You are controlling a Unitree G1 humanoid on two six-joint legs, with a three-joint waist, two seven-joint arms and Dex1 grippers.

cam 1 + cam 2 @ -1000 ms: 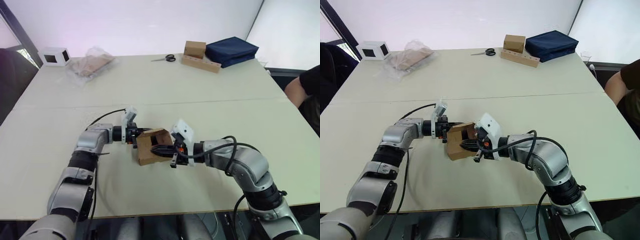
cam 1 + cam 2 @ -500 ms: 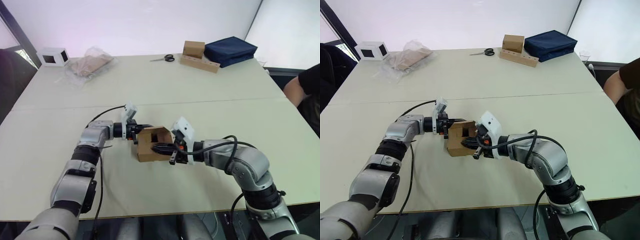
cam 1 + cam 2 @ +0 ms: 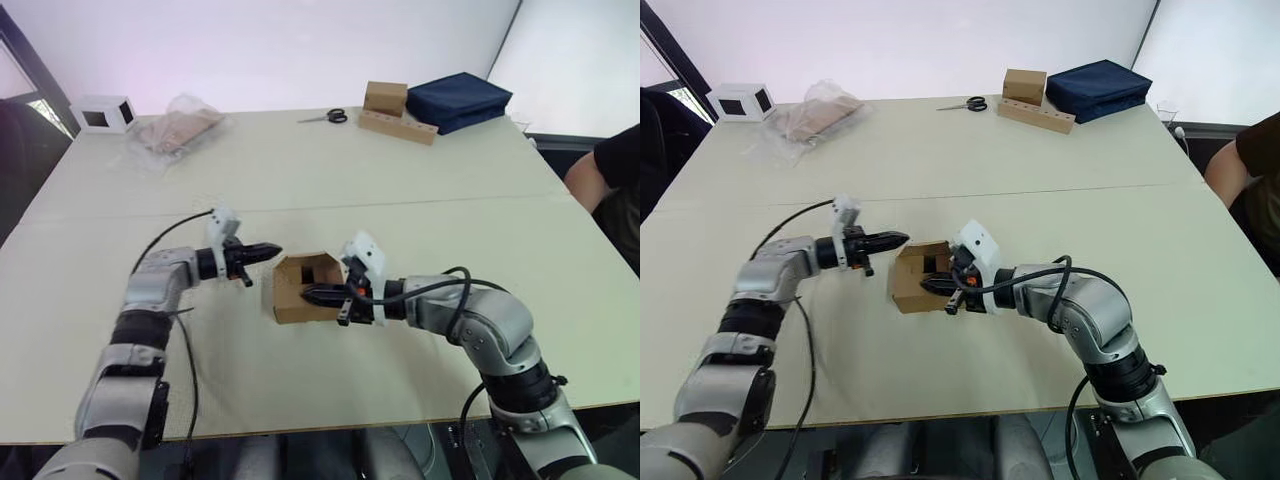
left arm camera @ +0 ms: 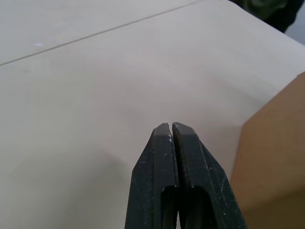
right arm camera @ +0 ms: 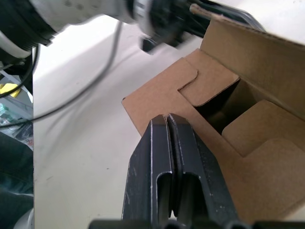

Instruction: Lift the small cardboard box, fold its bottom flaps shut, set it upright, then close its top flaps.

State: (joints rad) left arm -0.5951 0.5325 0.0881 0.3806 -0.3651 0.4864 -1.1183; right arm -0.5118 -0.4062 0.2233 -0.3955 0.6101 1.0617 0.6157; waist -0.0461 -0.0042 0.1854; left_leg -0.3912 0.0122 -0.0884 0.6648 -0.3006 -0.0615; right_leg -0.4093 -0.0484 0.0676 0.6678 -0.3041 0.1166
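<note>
The small cardboard box (image 3: 298, 288) stands on the pale table (image 3: 420, 170), near the front edge and about midway between the two arms, its open end turned upward; the right gripper (image 3: 312, 295) reaches into that open end with its two black fingers pressed together on nothing, their tips against the notched bottom flaps (image 5: 209, 102) inside, which are partly folded inward, one tab lying over another with a dark gap left between them; the left gripper (image 3: 268, 251) hangs just beside the box's far upper corner, apart from it, its fingers (image 4: 162, 157) likewise shut tight and empty, pointing toward the box's side wall (image 4: 274, 162); along the far side of the table sit a white box with a dark window (image 3: 102, 113), a crumpled clear plastic bag (image 3: 180, 125) with brown cardboard inside, a pair of scissors (image 3: 326, 117), a brown box (image 3: 386, 97) on top of a long cardboard strip (image 3: 400, 126), and a dark blue fabric bag (image 3: 462, 100); a person's arm (image 3: 600, 170) in a black sleeve shows at the right edge of the room.
</note>
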